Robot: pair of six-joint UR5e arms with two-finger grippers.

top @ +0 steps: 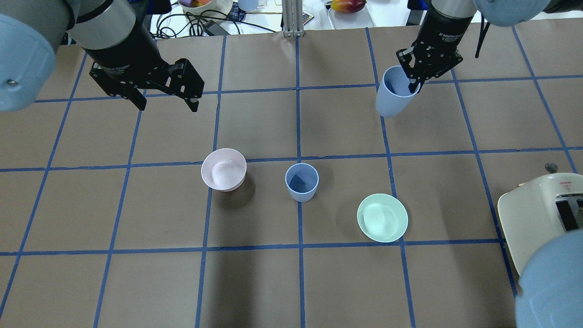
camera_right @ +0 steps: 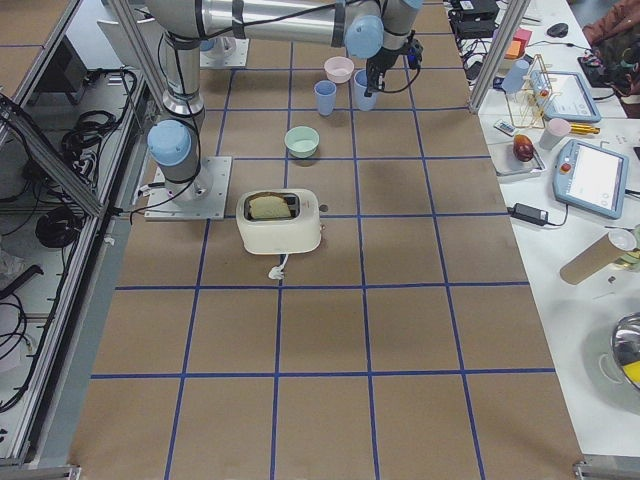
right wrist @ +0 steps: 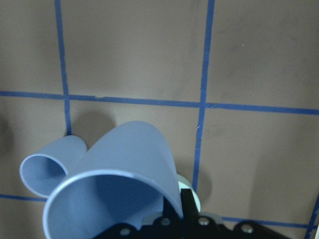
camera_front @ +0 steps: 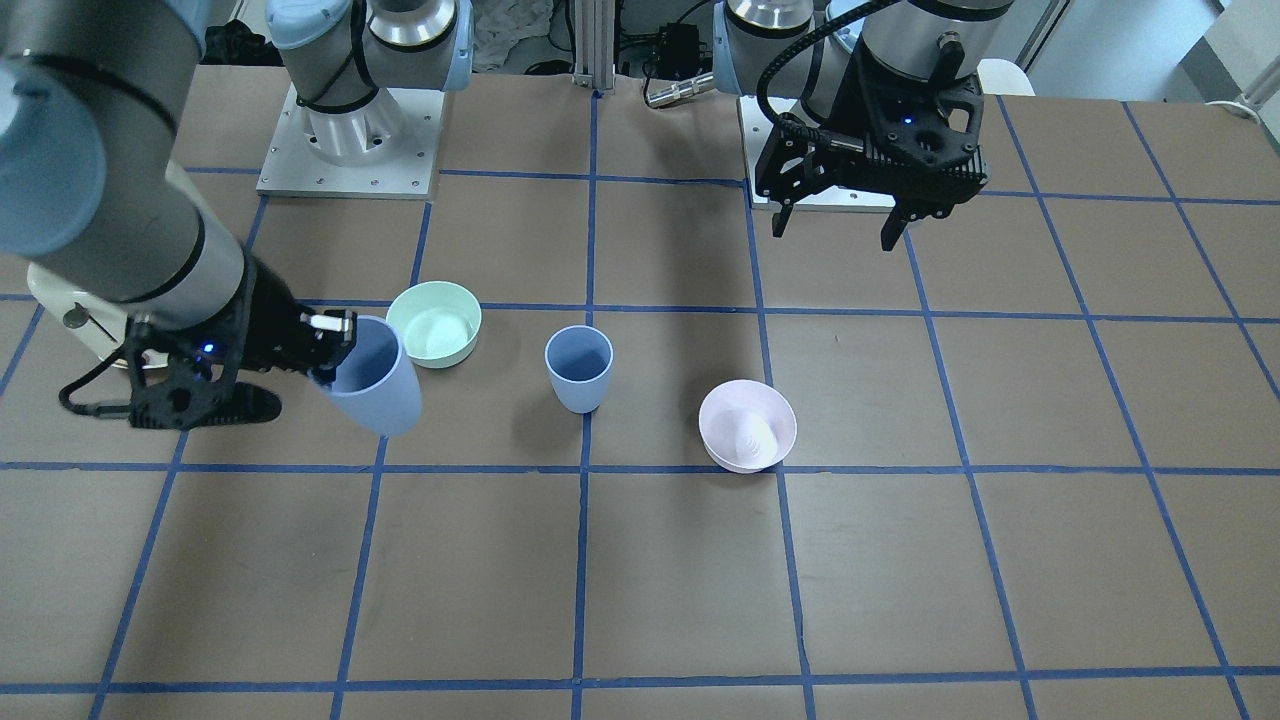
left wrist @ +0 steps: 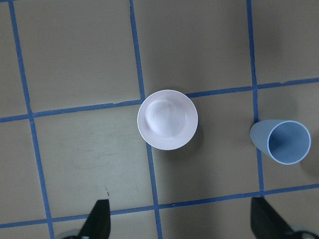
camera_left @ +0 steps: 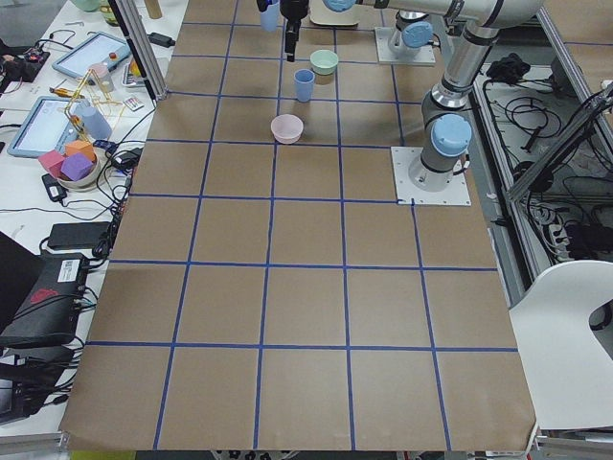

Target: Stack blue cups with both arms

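Observation:
One blue cup [top: 301, 182] stands upright at the table's middle, also in the front view [camera_front: 579, 368] and the left wrist view [left wrist: 283, 142]. My right gripper [top: 412, 85] is shut on the rim of the second blue cup [top: 391, 95] and holds it tilted above the table, far right of the standing cup; it also shows in the front view [camera_front: 375, 385] and fills the right wrist view [right wrist: 119, 184]. My left gripper [top: 168, 108] is open and empty, high above the table on the far left side [camera_front: 833, 235].
A pale pink bowl [top: 223, 169] sits left of the standing cup, and a mint-green bowl [top: 382, 217] sits to its right and nearer me. A cream toaster [top: 542, 214] stands at the right edge. Clutter lies beyond the table's far edge.

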